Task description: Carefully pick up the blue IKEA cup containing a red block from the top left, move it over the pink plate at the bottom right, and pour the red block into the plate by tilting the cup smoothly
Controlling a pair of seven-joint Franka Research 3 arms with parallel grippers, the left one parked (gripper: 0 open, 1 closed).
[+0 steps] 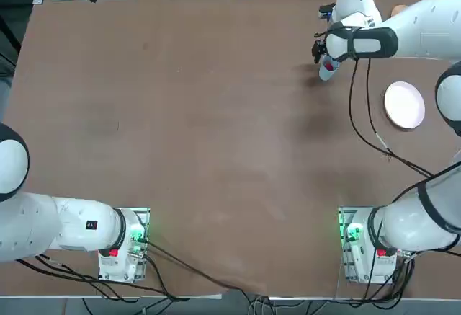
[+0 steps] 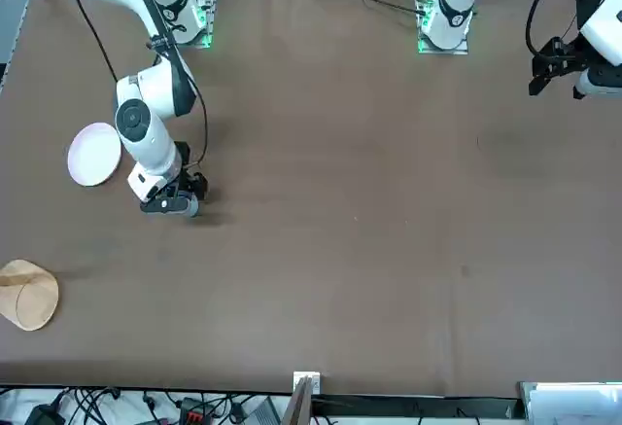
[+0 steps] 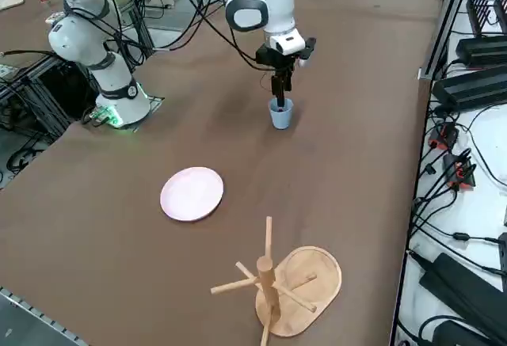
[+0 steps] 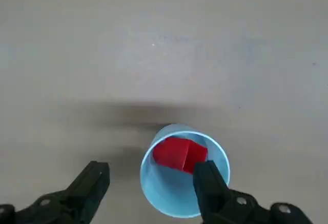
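Fingers of the right gripper (image 4: 152, 166) stand spread and grip nothing; one overlaps the mouth of the blue cup (image 3: 280, 114), the other hangs apart from it. On a clock face laid over the table as seen from overhead, twelve away from the arm bases, I have gripper and cup near two o'clock. The cup stands upright with the red block (image 4: 180, 154) inside. From it, the pink plate (image 3: 192, 194) lies at four o'clock; the wooden stand (image 3: 273, 290) is at twelve from the plate. I judge this the approach, before the grasp. Next I should centre the gap around the cup, so no finger catches rim or block, then lower and close gently.
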